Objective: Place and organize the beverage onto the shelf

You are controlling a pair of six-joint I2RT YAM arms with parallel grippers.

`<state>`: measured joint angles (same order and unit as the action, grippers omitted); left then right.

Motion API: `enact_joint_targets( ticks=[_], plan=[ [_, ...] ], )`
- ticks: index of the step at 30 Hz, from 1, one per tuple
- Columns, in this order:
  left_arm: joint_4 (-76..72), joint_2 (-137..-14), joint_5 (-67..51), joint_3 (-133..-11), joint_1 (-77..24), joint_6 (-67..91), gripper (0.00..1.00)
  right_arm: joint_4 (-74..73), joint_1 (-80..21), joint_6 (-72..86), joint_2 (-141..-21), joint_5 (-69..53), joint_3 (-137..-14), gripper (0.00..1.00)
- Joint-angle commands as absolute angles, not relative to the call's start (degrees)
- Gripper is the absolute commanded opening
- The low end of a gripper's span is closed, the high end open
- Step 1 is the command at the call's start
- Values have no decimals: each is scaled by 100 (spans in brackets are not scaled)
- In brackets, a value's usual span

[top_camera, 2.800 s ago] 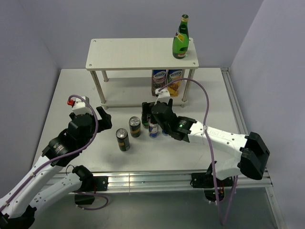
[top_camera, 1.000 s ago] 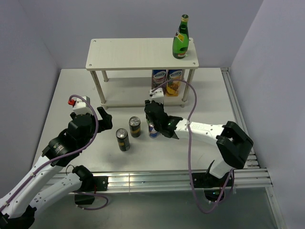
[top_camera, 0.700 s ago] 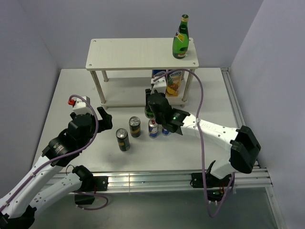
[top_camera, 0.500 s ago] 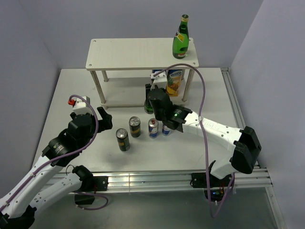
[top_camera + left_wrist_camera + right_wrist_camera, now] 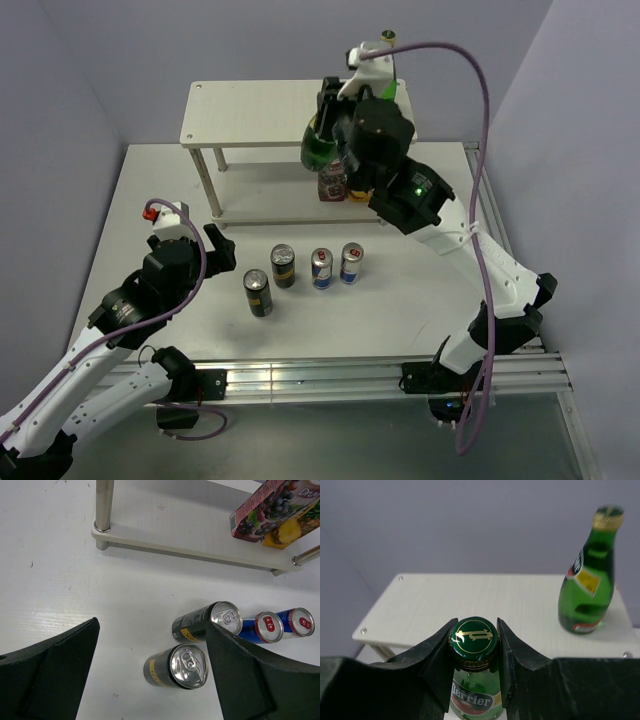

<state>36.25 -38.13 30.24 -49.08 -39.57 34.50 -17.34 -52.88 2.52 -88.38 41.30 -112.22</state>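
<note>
Toward the worktop's (image 5: 420,310) near left corner, the left hand (image 5: 218,248) hangs released. Mid-worktop stand dark cans (image 5: 258,292) and blue cans (image 5: 321,268). The right hand (image 5: 474,652) clasps a green bottle (image 5: 320,150) by the neck, aloft before the shelf (image 5: 250,115) at the far edge. Another bottle (image 5: 585,580) stands on the shelf top's right end.

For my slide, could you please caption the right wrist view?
Green bottle clamped in right gripper, near shelf bearing second bottle.

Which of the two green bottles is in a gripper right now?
The lifted bottle, its neck clamped by the right gripper in front of the shelf. The other bottle stands free at the right end of the top board.
</note>
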Motion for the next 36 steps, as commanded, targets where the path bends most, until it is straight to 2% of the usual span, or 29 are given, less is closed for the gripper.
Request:
enact_joint_targets(
  ticks=[1,5,11,36],
  plan=[
    [3472,-3788,2988,-4913,-3946,3357,94,-1476,-5282,-482,-9113,4350,-12329,0],
    [3472,-3788,2980,-4913,-3946,3357,94,-1398,-5247,-905,-9500,4447,-13085,0],
    [3489,-3788,2936,-4896,-3938,3375,94,-1231,-5028,-1011,-9922,4403,-13420,0],
    [3516,-3753,2900,-4869,-3938,3419,94,-659,-3999,-958,-10722,4175,-13702,0]
  ],
)
